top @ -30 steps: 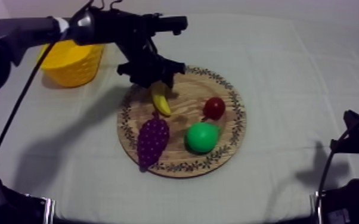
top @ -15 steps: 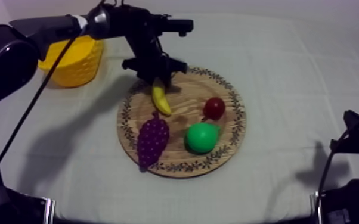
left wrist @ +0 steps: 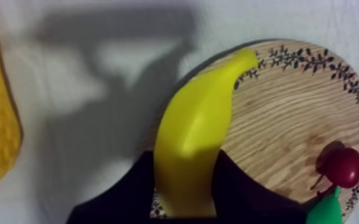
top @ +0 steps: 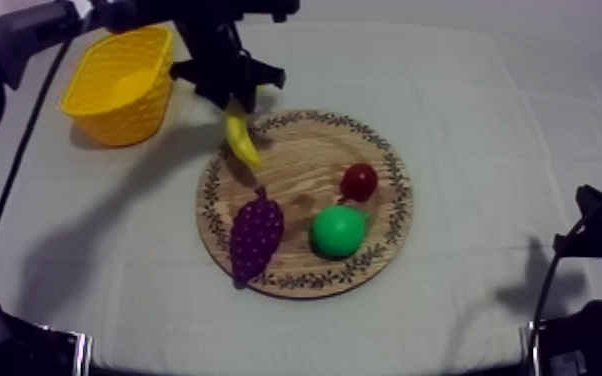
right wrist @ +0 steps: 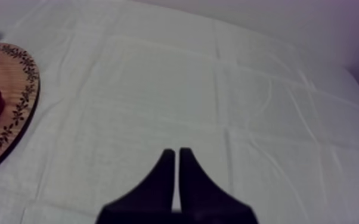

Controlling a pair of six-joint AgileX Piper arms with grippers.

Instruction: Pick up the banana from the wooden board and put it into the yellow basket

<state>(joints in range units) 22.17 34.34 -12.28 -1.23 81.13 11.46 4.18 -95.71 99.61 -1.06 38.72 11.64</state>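
- The right gripper (right wrist: 176,153) is resting low at the near right of the worktop (top: 485,120). Its two black fingers are lying together as a narrow wedge, closed on nothing.
- The round wooden board (top: 305,160) with its patterned rim is sitting near the middle of the worktop, to the left of the right gripper and well apart from it.
- A purple bunch of grapes (top: 255,235) is lying on the near left part of the board, its near end reaching over the rim.
- A green pear (top: 338,230) is sitting just right of the grapes, on the near right part of the board.
- A small red fruit (top: 359,181) is lying just beyond the pear, very close to it; whether the two are touching cannot be told.
- The banana (top: 240,138) is hanging tilted over the far left rim of the board. Its lower tip is pointing toward the grapes and its middle is sitting between the fingers. It appears to be lifted off the wood, with part of it over the worktop beside the board.
- The left gripper (top: 233,100) is clamping the banana, one black finger pressing on each side of the fruit. The arm is reaching in from the far left.
- The yellow basket (top: 120,85) is standing at the far left of the worktop, left of the left gripper and apart from the board. The banana is near its right side, but outside it.
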